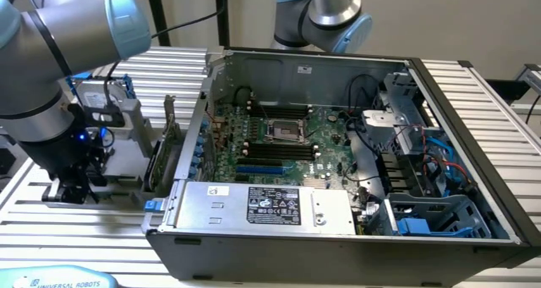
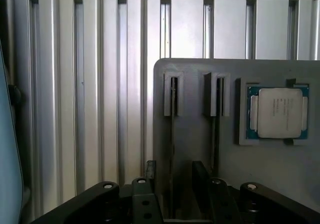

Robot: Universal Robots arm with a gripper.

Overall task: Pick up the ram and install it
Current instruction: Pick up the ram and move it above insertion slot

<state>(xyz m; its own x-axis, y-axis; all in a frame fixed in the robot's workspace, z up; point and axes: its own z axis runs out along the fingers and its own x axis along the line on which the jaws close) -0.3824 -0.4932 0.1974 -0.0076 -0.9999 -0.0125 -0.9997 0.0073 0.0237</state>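
Gripper (image 2: pixel 176 171) jaws seen apart, set astride the ram (image 2: pixel 173 129) stood in the grey holder (image 2: pixel 190 69); processor chip (image 2: pixel 279 112) seated alongside

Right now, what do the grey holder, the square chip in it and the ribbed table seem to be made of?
The grey holder looks like matte plastic, perhaps printed: dull, even grey without shine. The square chip has a silver metal lid, satin, over a greenish board rim. The ribbed table seems aluminium: pale, satin, with bright streaks along its grooves.
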